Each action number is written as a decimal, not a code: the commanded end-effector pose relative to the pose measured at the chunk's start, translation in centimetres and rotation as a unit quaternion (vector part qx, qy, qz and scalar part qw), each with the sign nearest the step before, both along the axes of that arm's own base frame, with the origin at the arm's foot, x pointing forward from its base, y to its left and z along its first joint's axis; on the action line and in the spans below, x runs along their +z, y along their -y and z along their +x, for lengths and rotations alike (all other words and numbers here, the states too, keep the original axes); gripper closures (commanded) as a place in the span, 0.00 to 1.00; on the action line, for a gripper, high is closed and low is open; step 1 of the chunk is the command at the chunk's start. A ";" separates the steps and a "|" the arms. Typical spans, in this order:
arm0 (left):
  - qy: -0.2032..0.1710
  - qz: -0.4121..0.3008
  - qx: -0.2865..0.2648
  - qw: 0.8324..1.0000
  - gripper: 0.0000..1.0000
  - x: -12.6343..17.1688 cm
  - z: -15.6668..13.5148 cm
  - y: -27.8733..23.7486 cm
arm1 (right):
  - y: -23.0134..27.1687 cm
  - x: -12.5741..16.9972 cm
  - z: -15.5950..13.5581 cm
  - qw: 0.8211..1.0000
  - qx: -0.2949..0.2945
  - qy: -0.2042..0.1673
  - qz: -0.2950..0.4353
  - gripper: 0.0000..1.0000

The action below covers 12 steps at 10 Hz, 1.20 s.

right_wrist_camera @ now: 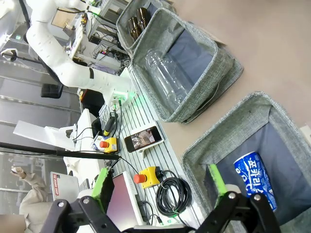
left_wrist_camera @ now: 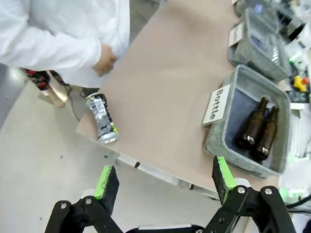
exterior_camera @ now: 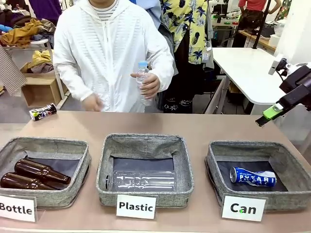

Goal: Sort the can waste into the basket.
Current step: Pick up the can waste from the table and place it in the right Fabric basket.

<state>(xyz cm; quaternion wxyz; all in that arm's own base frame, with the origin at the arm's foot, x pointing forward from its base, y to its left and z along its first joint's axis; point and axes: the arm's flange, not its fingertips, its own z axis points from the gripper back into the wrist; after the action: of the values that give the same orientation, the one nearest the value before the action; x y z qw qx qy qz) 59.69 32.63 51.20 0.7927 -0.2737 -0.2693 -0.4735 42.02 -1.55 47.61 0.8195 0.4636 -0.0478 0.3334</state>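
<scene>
Two cans are counted: dark can (left_wrist_camera: 102,124) at 11 o'clock of left gripper (left_wrist_camera: 164,178), blue can (right_wrist_camera: 255,178) at 3 o'clock of right gripper (right_wrist_camera: 159,178); both grippers are opened wide, empty.

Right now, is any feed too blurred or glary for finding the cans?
Front view: evenly lit and sharp; only the person's lowered hand is motion-blurred. Left wrist view: soft all over, far baskets smeared, though the dark can stands out on the table edge. Right wrist view: crisp, lettering on the blue can readable inside the Can basket.
</scene>
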 end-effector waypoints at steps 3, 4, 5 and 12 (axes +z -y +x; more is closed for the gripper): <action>0.033 0.010 0.001 0.999 0.00 0.3 -3.2 -2.8 | 0.0 -0.2 -0.2 1.000 0.001 0.012 0.000 0.00; 0.033 0.035 -0.027 0.998 0.00 -0.9 -1.3 -0.9 | 0.0 -0.2 -0.2 1.000 0.001 0.012 0.000 0.00; 0.016 0.072 -0.060 0.995 0.00 -2.6 1.6 1.5 | 0.0 -0.2 -0.2 1.000 0.001 0.012 0.000 0.00; -0.090 0.231 -0.145 0.958 0.00 -12.7 15.1 13.4 | 0.0 -0.2 -0.2 1.000 0.001 0.012 0.000 0.00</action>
<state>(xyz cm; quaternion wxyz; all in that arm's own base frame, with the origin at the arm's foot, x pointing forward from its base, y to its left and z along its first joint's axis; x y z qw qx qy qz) 72.06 18.71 37.73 0.7696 -0.1698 -0.0740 -0.6111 42.02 -1.55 47.61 0.8195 0.4635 -0.0478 0.3335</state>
